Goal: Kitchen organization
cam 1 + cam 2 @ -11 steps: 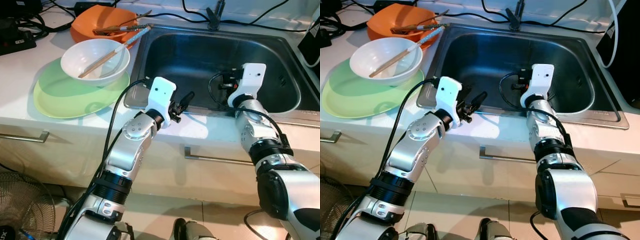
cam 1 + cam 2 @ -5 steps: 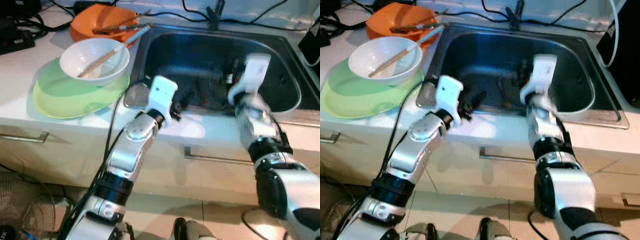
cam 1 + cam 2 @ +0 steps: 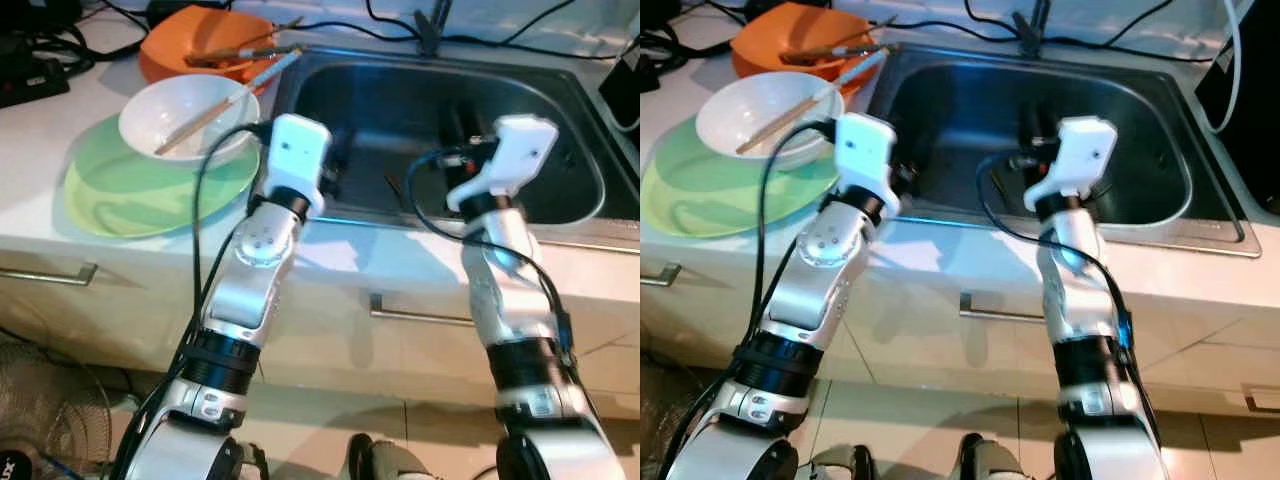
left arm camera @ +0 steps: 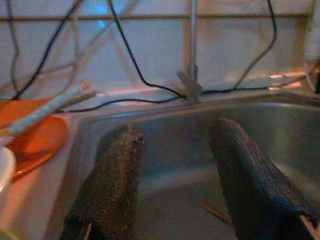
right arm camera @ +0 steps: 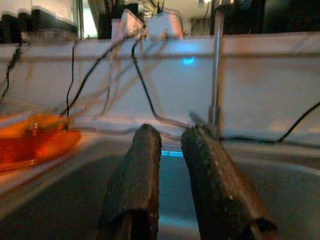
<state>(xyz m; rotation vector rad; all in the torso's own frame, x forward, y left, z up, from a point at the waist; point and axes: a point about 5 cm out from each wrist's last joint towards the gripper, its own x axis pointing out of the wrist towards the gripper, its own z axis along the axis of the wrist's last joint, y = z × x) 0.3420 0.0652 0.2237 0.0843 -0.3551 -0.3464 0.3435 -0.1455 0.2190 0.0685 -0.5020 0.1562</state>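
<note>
A white bowl (image 3: 185, 118) with a pair of chopsticks (image 3: 215, 105) in it sits on a green plate (image 3: 140, 185) on the counter left of the steel sink (image 3: 560, 120). Behind it stands an orange bowl (image 3: 200, 45) holding more utensils. My left gripper (image 4: 177, 129) hangs open over the sink's left part, beside the plate, with nothing between its fingers. My right gripper (image 5: 172, 131) is over the sink's middle, pointing at the back wall, its fingers a narrow gap apart and empty. A single brown stick (image 3: 395, 187) lies on the sink floor.
Black cables (image 3: 480, 40) run along the counter behind the sink, around the tap base (image 3: 428, 35). A dark box (image 3: 30, 80) sits at the far left. Drawer handles (image 3: 430, 318) line the cabinet front below. A fan (image 3: 50, 420) stands on the floor at lower left.
Both arms have lifted from the sink's front rim. The left gripper swung left and forward to the sink's left part; the right wrist rose over the sink's middle.
</note>
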